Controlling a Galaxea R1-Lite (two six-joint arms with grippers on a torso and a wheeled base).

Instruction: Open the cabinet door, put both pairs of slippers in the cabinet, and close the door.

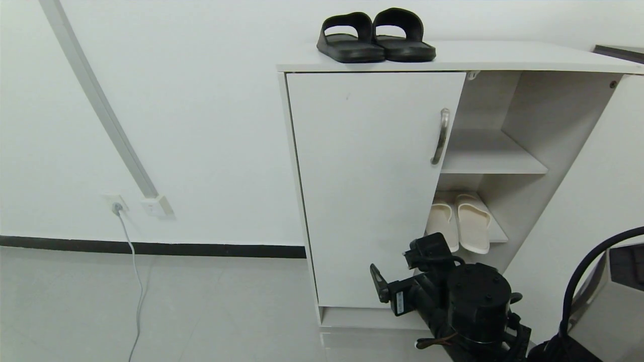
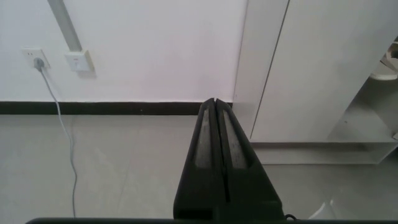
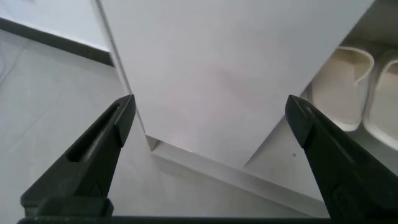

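Observation:
A black pair of slippers stands on top of the white cabinet. The cabinet's left door with its metal handle is closed. The right door is swung open. Inside, a cream pair of slippers rests on the lower shelf, and the shelf above is bare. My right gripper is open, low in front of the closed door's bottom corner, holding nothing. My left gripper is shut on nothing, low over the floor, left of the cabinet.
A wall socket with a hanging cable and a switch box sit on the wall to the left. A slanted conduit runs up the wall. My right arm shows at the lower right. Open floor lies left of the cabinet.

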